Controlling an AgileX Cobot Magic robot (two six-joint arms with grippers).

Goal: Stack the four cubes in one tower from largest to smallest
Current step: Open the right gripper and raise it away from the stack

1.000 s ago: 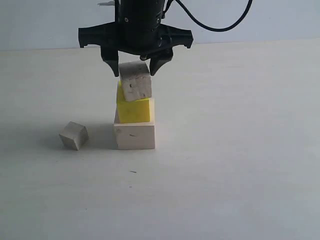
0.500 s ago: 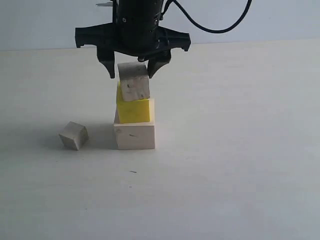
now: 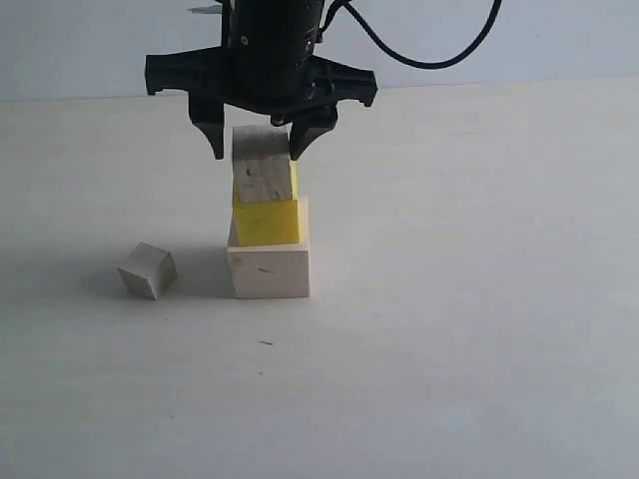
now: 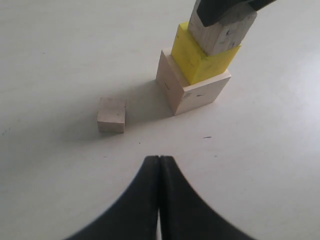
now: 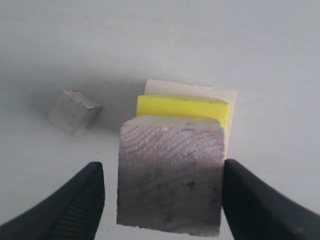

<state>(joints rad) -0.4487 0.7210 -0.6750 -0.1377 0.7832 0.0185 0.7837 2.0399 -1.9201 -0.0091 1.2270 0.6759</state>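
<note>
Released, jaws parted astride the speckled cube (image 3: pixel 265 180): right gripper (image 3: pixel 258 155). Directly beneath, yellow cube (image 3: pixel 268 222) on big pale cube (image 3: pixel 270 271). Lower down on the table (image 3: pixel 479 349), off toward the left arm's side, small grey cube (image 3: pixel 148 270). Clenched empty, well apart from the cubes: left gripper (image 4: pixel 159 159).

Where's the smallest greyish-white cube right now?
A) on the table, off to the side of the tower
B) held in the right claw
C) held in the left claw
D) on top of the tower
A: the greyish-white cube sits alone on the table, apart from the tower, whose top piece is the speckled tan cube.
</note>
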